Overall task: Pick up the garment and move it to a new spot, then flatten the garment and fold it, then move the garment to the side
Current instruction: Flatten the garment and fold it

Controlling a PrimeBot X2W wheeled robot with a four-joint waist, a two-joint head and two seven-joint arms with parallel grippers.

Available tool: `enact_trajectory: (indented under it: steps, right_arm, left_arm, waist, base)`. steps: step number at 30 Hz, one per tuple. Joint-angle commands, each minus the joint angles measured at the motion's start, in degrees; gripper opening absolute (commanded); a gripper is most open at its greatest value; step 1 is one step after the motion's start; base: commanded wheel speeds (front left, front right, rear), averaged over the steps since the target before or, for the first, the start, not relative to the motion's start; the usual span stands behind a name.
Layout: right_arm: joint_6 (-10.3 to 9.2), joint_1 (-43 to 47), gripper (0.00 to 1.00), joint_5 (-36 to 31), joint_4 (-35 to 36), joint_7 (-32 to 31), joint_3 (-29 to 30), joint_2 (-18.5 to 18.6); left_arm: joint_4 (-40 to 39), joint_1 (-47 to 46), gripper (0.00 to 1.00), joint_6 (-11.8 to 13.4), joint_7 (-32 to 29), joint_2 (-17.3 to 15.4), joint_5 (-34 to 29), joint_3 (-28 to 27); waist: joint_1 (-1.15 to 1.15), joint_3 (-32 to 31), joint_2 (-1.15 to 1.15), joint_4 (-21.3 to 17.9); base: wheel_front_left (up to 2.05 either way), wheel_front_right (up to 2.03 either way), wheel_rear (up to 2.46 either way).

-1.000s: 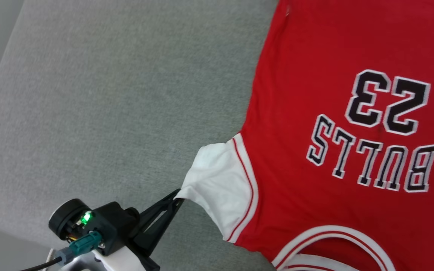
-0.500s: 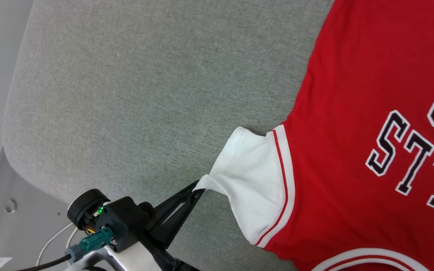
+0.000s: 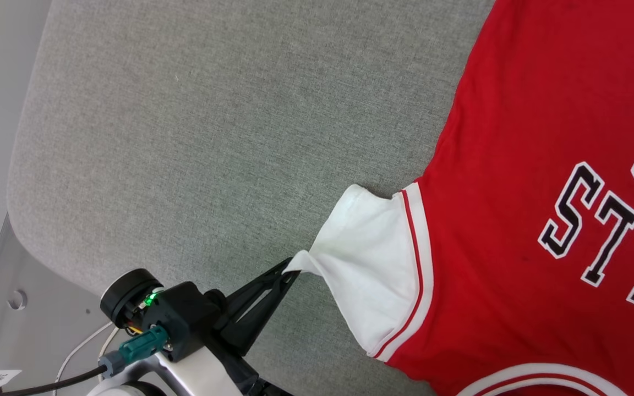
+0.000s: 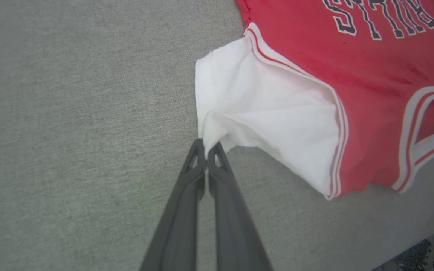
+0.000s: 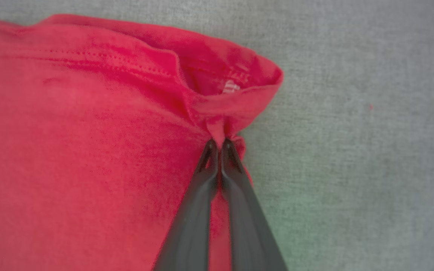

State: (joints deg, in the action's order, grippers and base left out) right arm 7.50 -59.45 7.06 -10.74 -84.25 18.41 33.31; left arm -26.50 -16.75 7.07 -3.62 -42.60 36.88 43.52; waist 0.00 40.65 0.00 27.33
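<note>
Red Bulls jersey T-shirt (image 3: 542,137) lies spread print-up on a grey upholstered pad (image 3: 212,137), filling the right of the head view, print reading upside down, collar trim at the bottom edge. Left gripper (image 3: 290,268) has its jaws pressed together on the outer tip of the white sleeve (image 3: 375,258), which it draws into a small peak just off the pad. In the right wrist view, right gripper (image 5: 220,145) is clamped on a bunched red hem corner (image 5: 236,94), both layers pinched, with a bit of label showing inside the fold. The shirt looks like thin, light, soft knit with no stiffness, so it should drape, stretch and wrinkle under pull and sag between the two holds. It isn't fragile, though the printed letters may stick or crease. Best holds are probably seamed edges: sleeve cuff, hem corners, shoulders. Pinch both layers, since one layer would likely slide apart. The pad's weave is coarse and matte, likely grippy, so dragging would bunch the cloth and lifting looks better. The pad has a rounded corner at lower left, with plenty of bare area left of the shirt. Beyond that corner are a pale grey panel (image 3: 31,324) with a round hole and loose cables (image 3: 83,346).
</note>
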Motion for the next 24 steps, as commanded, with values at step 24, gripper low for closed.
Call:
enact_trajectory:
  steps: [24]
  right_arm:
    - [-0.02,43.8,0.0,18.3,9.5,9.1,1.4,-8.7]
  left_arm:
    - [6.5,7.4,0.0,5.6,0.7,-4.6,4.1,-3.0]
  waist:
    - [0.0,-26.2,0.0,-18.9]
  base:
    - [0.0,0.0,0.0]
